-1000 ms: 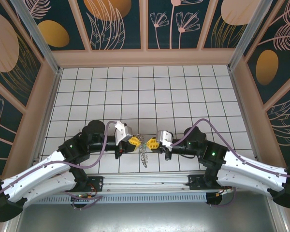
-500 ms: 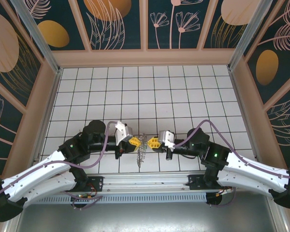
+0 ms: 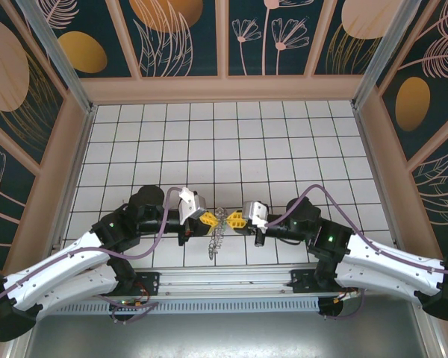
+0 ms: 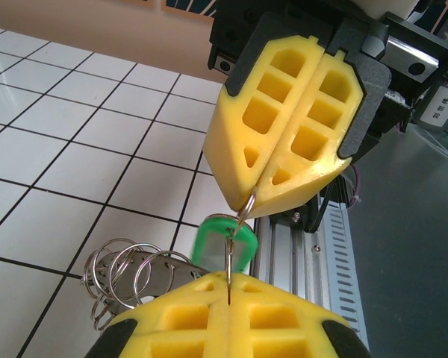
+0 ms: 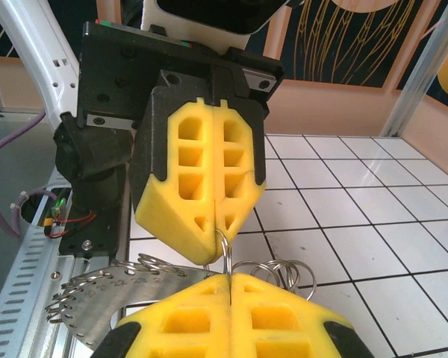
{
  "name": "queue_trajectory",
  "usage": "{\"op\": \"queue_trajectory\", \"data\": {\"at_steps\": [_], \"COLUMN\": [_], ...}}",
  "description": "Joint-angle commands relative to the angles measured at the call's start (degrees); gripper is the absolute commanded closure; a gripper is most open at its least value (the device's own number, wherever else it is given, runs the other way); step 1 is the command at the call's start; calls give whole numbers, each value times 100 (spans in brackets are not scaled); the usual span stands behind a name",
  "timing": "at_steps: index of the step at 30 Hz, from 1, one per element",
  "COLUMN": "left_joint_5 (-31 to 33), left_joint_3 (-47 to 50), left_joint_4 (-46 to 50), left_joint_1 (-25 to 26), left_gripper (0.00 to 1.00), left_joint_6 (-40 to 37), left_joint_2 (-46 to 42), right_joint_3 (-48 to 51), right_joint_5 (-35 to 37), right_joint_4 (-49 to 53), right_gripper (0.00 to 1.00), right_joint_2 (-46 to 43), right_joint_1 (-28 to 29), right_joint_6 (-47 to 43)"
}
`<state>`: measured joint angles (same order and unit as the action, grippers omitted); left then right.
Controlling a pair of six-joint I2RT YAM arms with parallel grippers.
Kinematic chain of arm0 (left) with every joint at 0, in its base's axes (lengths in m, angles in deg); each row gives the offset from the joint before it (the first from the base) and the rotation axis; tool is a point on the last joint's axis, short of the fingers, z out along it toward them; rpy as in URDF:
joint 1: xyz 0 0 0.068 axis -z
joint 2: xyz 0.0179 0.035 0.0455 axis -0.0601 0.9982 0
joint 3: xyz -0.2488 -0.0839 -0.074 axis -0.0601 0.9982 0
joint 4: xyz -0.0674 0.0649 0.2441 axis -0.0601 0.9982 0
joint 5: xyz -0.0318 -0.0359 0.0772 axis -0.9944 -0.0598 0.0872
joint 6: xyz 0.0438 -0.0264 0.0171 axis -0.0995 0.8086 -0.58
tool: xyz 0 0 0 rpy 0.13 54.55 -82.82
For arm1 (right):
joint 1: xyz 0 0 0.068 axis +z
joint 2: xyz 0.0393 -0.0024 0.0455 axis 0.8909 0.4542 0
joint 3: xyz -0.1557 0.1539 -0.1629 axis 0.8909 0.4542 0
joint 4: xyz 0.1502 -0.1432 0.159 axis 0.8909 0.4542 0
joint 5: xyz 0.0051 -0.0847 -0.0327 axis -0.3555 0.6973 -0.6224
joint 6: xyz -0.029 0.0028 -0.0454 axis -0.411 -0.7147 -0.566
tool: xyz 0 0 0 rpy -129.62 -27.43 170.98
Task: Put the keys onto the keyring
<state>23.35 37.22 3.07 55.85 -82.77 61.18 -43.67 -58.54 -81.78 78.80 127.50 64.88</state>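
Mid-threading, I judge: both arms meet tip to tip over the near middle of the counter (image 3: pixel 239 142), the keyring strung between them.

My left pincer (image 3: pixel 207 219) and right pincer (image 3: pixel 237 221) are each pressed together on the thin wire of the keyring (image 5: pixel 225 252), which spans the short gap between their yellow tips. A fan of grey metal keys (image 5: pixel 112 287) and spare loops hangs below, well above the tiles. The green-headed key (image 4: pixel 222 246) sits right at the wire, between the two tips; I cannot tell whether it is fully on. Next I would need one grip steady while the other works the key along the coil, gently, since the wire could slip out.
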Motion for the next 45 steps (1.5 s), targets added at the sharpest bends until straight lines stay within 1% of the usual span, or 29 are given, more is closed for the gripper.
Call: {"op": "queue_trajectory", "data": {"at_steps": [1, 18, 28, 37, 45], "left_joint_5": [-104, -26, -4, -25, -21], "left_joint_3": [-166, -141, -138, -138, -127], "left_joint_4": [-192, -185, -148, -147, -166], "left_joint_1": [-20, -25, -20, -28, -28], "left_gripper": [100, 100, 100, 100, 100], "left_joint_6": [-102, -99, -102, -99, -98], "left_joint_2": [-34, -52, -69, -74, -87], "right_joint_3": [127, 110, 180, 172, 156], "right_joint_5": [126, -1, 10, 188, 106], "right_joint_4": [-338, -377, -366, -384, -418], "right_gripper": [100, 100, 100, 100, 100], "right_joint_2": [-10, 86, -204, -37, 33], "right_joint_1": [35, 36, 35, 35, 37], "right_joint_6": [-6, 29, 183, 209, 194]}}
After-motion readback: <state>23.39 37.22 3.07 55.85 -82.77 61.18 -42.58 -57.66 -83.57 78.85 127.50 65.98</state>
